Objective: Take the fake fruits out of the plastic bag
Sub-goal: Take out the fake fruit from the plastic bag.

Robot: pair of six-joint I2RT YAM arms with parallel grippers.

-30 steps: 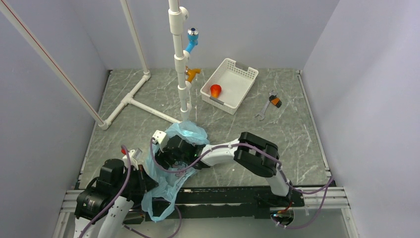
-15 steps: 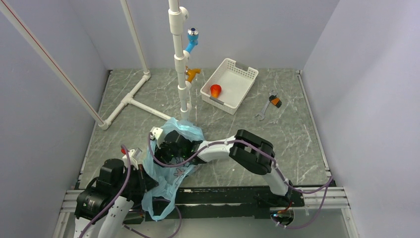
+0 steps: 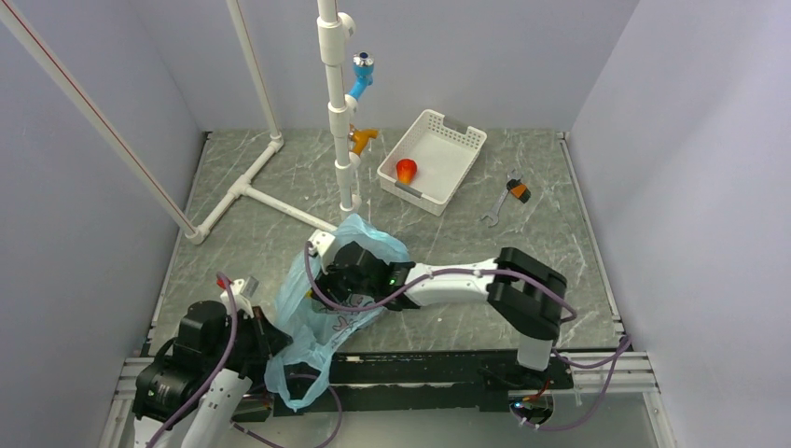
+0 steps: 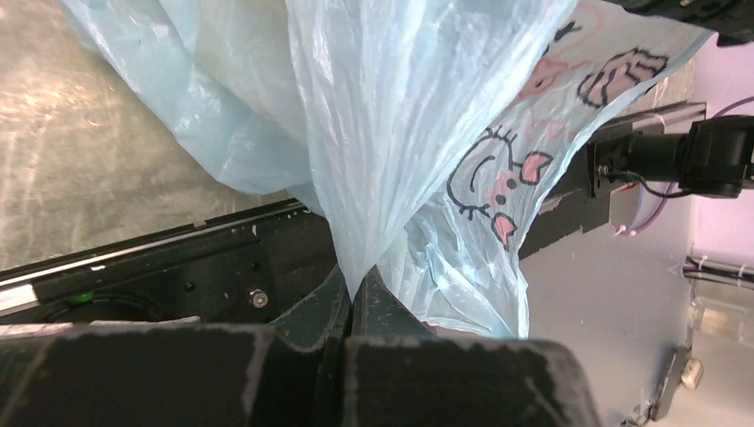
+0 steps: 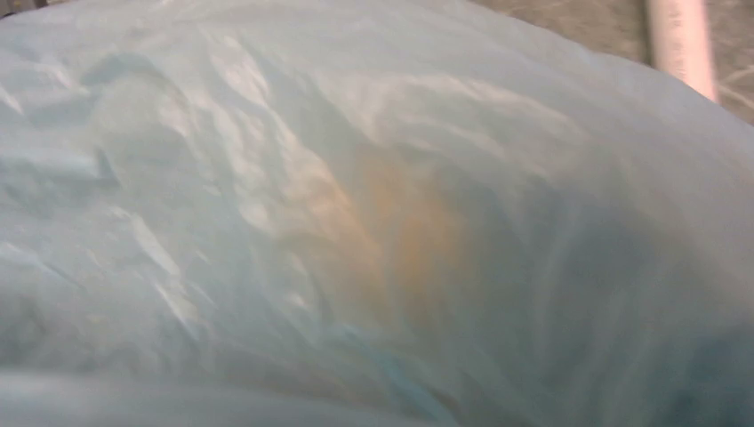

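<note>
Light-blue plastic bag film is pinched tight between your left gripper jaws and fans up and away from them. Your right gripper sits among the bag's folds, and you cannot tell how its jaws stand. An orange fruit shows blurred through the film there. A red-orange fruit lies in the white basket, well beyond both.

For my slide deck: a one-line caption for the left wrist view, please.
Left fingers pinch a gathered fold of the light-blue plastic bag, cartoon prints showing.
</note>
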